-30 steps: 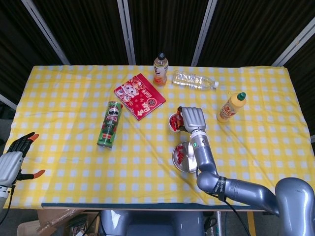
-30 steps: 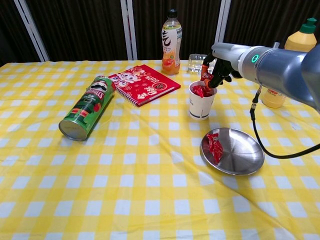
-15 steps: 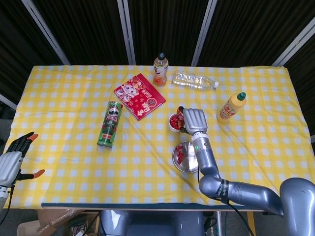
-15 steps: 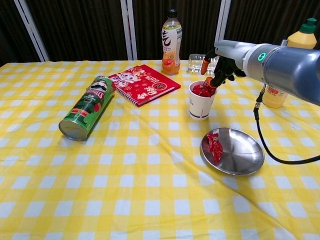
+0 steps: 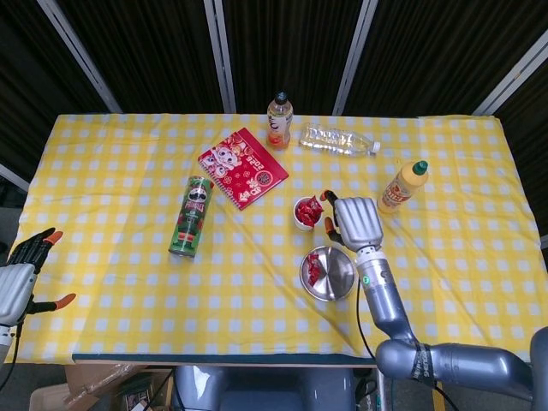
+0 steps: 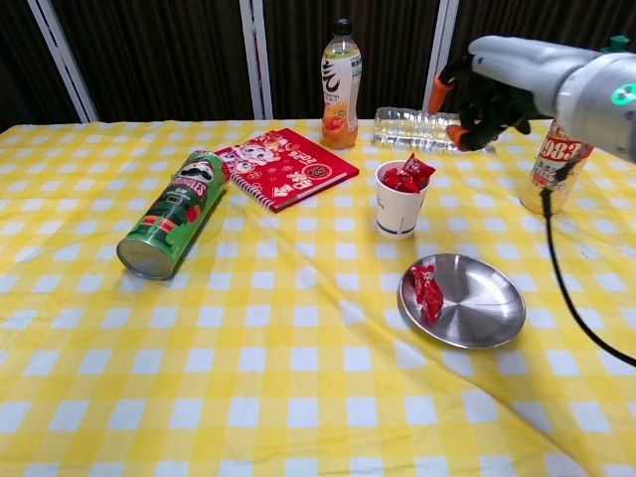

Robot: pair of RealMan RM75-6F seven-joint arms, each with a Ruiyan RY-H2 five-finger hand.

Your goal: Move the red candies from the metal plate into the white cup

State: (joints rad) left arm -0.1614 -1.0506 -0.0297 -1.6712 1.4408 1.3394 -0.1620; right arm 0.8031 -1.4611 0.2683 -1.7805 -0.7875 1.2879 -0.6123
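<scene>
Yellow-and-white checked cloth covers the desk point(image 6: 248, 397), with dark curtains behind it. At centre right stands the white cup point(image 6: 399, 207), red candies point(image 6: 405, 177) heaped in it (one wrapper pokes above the rim). Just nearer and to the right lies the metal plate point(image 6: 482, 313), with more red candies point(image 6: 428, 290) on its left side. The right robot hand point(image 6: 492, 84) hangs in the air to the right of the cup and above it, touching nothing, its fingers loosely curled and apart, holding nothing. The left robot hand point(image 5: 19, 276) sits off the near left edge of the desk, fingers spread and empty. Left of the cup are a red booklet point(image 6: 286, 167) and a green chip can point(image 6: 174, 212) lying on its side.
</scene>
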